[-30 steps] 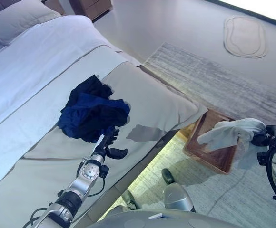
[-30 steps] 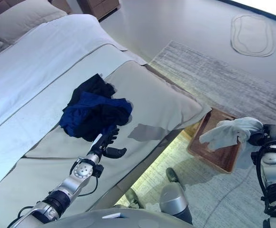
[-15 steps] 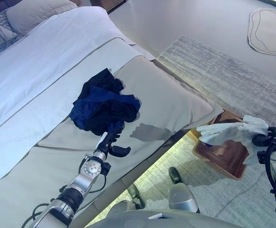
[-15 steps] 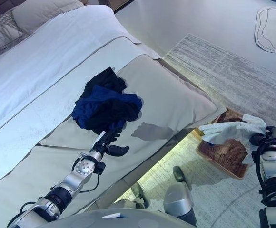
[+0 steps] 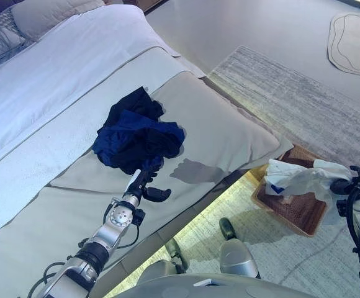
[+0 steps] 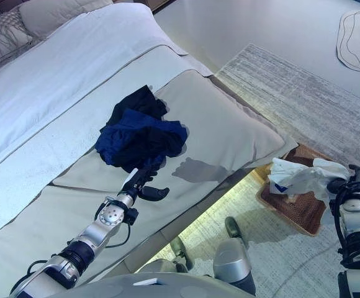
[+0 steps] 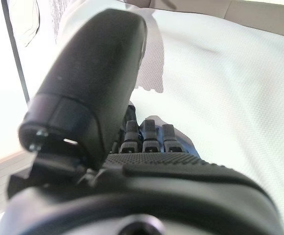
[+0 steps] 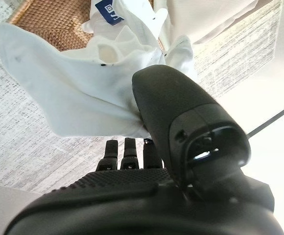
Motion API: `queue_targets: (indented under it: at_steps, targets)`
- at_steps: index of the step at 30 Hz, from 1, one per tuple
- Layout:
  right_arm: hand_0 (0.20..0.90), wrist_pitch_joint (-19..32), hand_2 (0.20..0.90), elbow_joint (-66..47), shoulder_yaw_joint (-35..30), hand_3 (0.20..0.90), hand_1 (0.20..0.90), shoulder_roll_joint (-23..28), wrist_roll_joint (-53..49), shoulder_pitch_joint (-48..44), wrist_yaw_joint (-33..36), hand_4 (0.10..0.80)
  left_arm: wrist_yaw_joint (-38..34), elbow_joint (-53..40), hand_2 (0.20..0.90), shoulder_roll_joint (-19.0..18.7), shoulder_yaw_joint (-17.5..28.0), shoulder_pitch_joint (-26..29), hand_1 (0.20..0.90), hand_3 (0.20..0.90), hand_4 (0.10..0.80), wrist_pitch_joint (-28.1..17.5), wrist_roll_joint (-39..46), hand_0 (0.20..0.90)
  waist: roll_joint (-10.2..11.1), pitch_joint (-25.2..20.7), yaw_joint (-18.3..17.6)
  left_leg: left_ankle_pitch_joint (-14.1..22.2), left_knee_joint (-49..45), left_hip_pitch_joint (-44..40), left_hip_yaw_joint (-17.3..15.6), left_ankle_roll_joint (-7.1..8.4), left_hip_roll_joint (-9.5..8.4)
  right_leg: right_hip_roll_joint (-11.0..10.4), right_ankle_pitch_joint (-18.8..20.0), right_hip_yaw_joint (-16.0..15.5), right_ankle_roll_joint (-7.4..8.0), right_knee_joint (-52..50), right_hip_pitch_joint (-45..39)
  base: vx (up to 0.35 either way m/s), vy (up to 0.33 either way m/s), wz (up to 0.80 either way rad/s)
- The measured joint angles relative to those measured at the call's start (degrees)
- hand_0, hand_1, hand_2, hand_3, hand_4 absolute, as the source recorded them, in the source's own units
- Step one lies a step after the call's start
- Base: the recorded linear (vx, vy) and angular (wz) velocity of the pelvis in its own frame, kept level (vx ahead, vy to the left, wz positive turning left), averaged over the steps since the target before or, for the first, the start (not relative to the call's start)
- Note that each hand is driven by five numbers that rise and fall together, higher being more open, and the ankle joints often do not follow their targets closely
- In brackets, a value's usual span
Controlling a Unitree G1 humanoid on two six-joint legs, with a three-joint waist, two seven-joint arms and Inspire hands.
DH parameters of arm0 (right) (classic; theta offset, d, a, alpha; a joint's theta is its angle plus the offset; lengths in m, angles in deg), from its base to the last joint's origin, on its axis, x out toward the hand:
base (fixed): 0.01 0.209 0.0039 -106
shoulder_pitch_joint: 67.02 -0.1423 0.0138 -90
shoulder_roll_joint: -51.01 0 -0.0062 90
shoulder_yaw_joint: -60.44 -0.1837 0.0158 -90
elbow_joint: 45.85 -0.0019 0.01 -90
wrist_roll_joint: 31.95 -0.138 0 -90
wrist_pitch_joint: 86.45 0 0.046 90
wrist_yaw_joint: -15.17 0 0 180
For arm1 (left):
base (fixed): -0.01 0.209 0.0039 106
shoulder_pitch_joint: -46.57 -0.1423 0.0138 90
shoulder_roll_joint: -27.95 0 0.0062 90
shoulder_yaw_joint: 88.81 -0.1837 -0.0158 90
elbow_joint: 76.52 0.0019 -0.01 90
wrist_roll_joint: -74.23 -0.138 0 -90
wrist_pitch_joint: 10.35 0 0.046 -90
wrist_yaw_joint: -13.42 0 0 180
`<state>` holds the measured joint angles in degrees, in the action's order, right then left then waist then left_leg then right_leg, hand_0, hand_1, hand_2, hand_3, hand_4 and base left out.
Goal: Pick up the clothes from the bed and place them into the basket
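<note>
A heap of dark blue and black clothes point(image 5: 138, 138) lies on the beige cover in the middle of the bed point(image 5: 56, 81). My left hand point(image 5: 144, 182) hovers over the cover at the heap's near edge, fingers straight and touching the cloth, thumb spread to the side; it holds nothing. On the floor by the bed's corner stands a brown woven basket point(image 5: 305, 215). My right hand point(image 5: 349, 185) is beside it, pinching a white garment point(image 5: 298, 176) between thumb point(image 8: 181, 112) and fingers. The white garment point(image 8: 78, 98) droops down into the basket point(image 8: 49, 19).
Pillows point(image 5: 49, 13) lie at the head of the bed. A grey striped rug point(image 5: 304, 105) covers the floor under the basket, and a small oval mat point(image 5: 354, 34) lies farther off. The bed's foot edge runs between my two arms.
The white garment, held out level above the basket before, now sags down into it. The view has shifted towards the bed. My left hand stays at the dark heap's edge.
</note>
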<state>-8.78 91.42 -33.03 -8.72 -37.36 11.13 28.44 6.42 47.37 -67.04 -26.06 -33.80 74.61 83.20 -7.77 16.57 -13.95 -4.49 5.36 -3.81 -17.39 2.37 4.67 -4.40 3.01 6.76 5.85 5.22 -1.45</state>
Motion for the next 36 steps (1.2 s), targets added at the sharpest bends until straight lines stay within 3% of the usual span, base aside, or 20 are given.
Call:
queue_targets:
  at_steps: [4,6,10,15,21,29,36]
  targets:
    - [0.9,-0.8,0.9,-0.7,0.0,0.9,0.9,0.0,1.6,0.0,-0.1,0.8,-0.1,0.0,0.9,0.0,0.1,0.0,0.9,0.9,0.8,0.0,0.1,0.9,0.4,0.2,0.1,0.0,0.0,-0.4,0.2,-0.02,-0.16,0.0,0.0,-0.2,0.0,0.0,-0.6,-0.003,0.006,0.02]
    - [0.9,-4.0,0.9,-1.7,0.1,0.9,0.9,0.0,2.9,-0.2,-0.3,0.8,-0.4,-0.2,0.9,0.0,0.1,0.2,0.9,0.9,0.8,0.0,0.1,0.9,0.8,0.5,0.1,-0.1,0.0,-0.9,0.9,-0.04,-0.09,0.1,0.0,-1.0,0.0,0.0,-1.5,-0.032,-0.022,0.15]
    - [0.9,-9.4,0.9,0.3,4.0,0.9,0.9,0.1,15.3,-2.5,-3.8,0.8,-0.8,-0.2,0.9,0.0,0.1,0.9,0.9,0.9,0.8,0.1,0.1,0.9,1.5,0.7,1.1,-0.5,0.0,-0.7,2.2,0.09,0.24,0.2,0.0,-2.3,-0.01,0.0,-1.9,-0.02,-0.025,0.17]
    - [0.9,-5.4,0.9,3.2,15.1,0.9,0.9,2.9,36.5,-5.7,-7.5,0.8,-0.8,-0.1,0.9,-0.2,0.1,0.9,0.9,0.9,0.8,0.4,0.1,0.9,2.1,0.5,3.1,-0.8,0.0,-0.4,3.0,0.04,0.21,0.1,0.0,-2.9,-0.02,0.0,-2.1,0.008,-0.007,0.08]
    - [0.9,-1.2,0.9,0.8,16.9,0.9,0.9,3.7,38.4,-6.1,-7.8,0.8,-0.2,-0.3,0.9,-1.3,0.1,0.6,0.9,0.9,0.8,1.2,0.1,0.9,2.4,0.4,5.1,-1.0,-0.2,-0.4,3.7,0.06,0.21,0.1,0.0,-3.6,-0.03,0.0,-2.5,0.01,-0.007,0.06]
    - [0.9,-1.5,0.9,-0.1,13.3,0.9,0.9,3.7,33.4,-2.3,-4.0,0.8,0.0,-1.5,0.9,-3.1,0.4,0.2,0.9,0.9,0.8,1.9,0.1,0.9,4.4,-0.6,5.1,-1.0,-0.2,-0.6,3.8,0.05,0.15,0.0,0.0,-3.8,-0.03,0.0,-2.8,0.028,0.011,0.01]
    - [0.9,-1.6,0.9,-15.6,3.9,0.9,0.9,2.7,9.3,-1.5,-0.4,0.8,-1.2,-1.6,0.9,-2.1,1.0,-1.5,0.9,0.9,0.8,2.4,1.0,0.9,5.0,-1.2,3.2,-1.3,0.0,-0.9,4.1,-0.17,0.13,0.2,0.0,-3.9,-0.03,0.0,-3.1,0.021,0.028,0.01]
